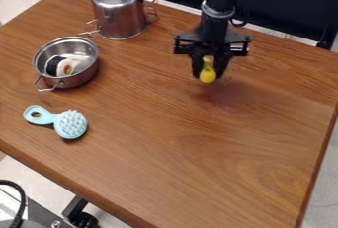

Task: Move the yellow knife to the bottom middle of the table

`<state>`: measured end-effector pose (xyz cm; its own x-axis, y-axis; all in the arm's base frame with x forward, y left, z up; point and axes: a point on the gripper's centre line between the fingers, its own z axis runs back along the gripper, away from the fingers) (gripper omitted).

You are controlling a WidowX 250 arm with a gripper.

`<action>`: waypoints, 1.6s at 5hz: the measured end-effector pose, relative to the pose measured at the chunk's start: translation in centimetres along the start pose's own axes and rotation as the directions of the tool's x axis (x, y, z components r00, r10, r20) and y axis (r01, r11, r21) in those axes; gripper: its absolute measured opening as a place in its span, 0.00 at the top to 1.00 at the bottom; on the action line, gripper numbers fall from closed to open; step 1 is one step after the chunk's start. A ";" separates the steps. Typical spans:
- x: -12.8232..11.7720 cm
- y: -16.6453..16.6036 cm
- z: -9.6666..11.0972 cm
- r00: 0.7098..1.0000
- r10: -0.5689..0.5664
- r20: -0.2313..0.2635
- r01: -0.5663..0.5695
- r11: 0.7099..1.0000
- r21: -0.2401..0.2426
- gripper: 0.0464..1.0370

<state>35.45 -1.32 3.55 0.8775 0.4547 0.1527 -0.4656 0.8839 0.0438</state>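
Wood-grain counter (172,158) seen at a slant, pale floor (322,172) past the right edge, black robot arm (218,5) hanging in from the top. Roughly halfway done, at a guess. Grasp looks sorted: end effector (209,69) clamped on the yellow knife (207,76), over the far part of the counter, right of centre in the view. Probably lifted clear too, judging by the soft dark shadow (228,93) just below. Left to do: carry toward the near edge, around the middle, then lower and let go.

Off to the left, well out of the way (lucky, really): upturned steel pot (119,12), small two-handled steel pan (86,75) with a sushi roll (64,67) inside, light blue hairbrush (70,124).

Now the murky bits. Can't make out the blade properly, just a rounded yellow end low between the fingers. No telling the blade's direction, or the exact gap above the wood. Far side of the sushi roll hard to read, upper arm cut off by the top edge.
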 end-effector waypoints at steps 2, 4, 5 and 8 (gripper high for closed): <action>-5.5 1.8 1.0 0.911 -0.404 0.085 0.409 0.911 -0.052 0.67; -9.3 5.0 0.3 0.697 -0.709 0.106 0.714 0.700 -0.020 0.67; -10.1 6.3 -0.3 0.609 -0.789 0.083 0.792 0.611 0.005 0.67; -11.6 9.2 -1.3 0.546 -0.838 0.023 0.838 0.545 -0.017 0.62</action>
<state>21.14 1.73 0.87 0.8662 -0.4949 0.0698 0.4833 0.8650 0.1350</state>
